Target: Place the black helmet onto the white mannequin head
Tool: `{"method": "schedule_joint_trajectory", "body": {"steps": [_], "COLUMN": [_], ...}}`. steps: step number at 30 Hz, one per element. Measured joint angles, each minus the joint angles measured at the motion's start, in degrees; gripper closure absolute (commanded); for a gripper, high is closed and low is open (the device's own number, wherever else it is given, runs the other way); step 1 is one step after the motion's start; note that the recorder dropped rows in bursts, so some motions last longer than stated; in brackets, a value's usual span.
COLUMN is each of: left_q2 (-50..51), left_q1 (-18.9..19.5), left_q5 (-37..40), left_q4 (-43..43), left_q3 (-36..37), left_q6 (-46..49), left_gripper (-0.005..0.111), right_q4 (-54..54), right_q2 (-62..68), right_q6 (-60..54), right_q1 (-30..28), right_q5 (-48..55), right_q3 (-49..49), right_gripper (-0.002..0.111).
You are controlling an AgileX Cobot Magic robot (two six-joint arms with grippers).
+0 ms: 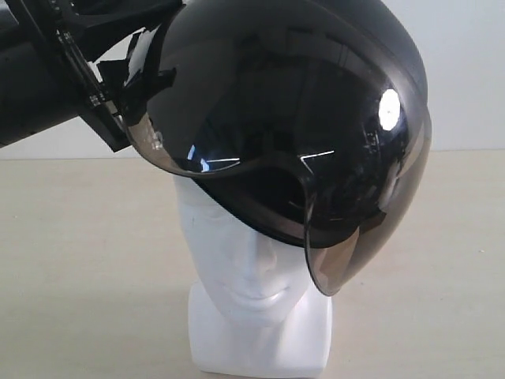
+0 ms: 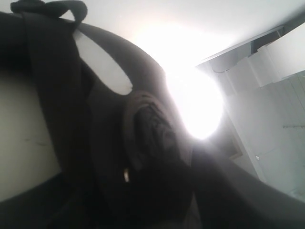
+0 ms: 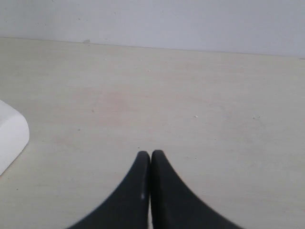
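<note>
The black helmet (image 1: 300, 95) sits tilted over the top of the white mannequin head (image 1: 251, 272), hiding its forehead and eyes. Nose, lips and blocky base show below the rim. The smoke-tinted visor (image 1: 339, 245) hangs down past the head's right side in the exterior view. My left gripper (image 1: 144, 75) comes in from the upper left and is shut on the helmet's edge. Its wrist view shows dark padded lining (image 2: 143, 133) and a strap (image 2: 52, 9). My right gripper (image 3: 150, 155) is shut on nothing, low over bare table.
The beige table (image 1: 79, 260) runs to a pale wall (image 1: 473, 71) behind. A corner of the mannequin's white base (image 3: 9, 136) shows at the edge of the right wrist view. My left arm's black body (image 1: 39, 87) fills the upper left corner.
</note>
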Motion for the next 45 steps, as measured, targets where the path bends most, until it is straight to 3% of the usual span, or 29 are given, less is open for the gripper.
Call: {"method": "schedule_joint_trajectory", "body": {"steps": [19, 23, 26, 45], "left_q2": [-0.21, 0.15, 0.95, 0.95], "left_q1": [1.22, 4.72, 5.50, 9.63], "left_q5": [1.86, 14.81, 18.90, 18.66], "left_q4": [2.09, 7.59, 11.05, 14.31], "left_q3": [-0.29, -0.29, 0.36, 2.97], "left_q6": [2.16, 7.61, 9.08, 9.47], "left_gripper": [0.102, 0.102, 0.102, 0.102], "right_q4": [0.00, 0.00, 0.00, 0.00], "right_q2": [0.00, 0.00, 0.00, 0.00], "right_q6": [0.00, 0.00, 0.00, 0.00], "right_q1": [0.00, 0.00, 0.00, 0.00], "right_q5": [0.00, 0.00, 0.00, 0.00], "right_q3": [0.00, 0.00, 0.00, 0.00], "right_gripper": [0.109, 0.109, 0.109, 0.109]}}
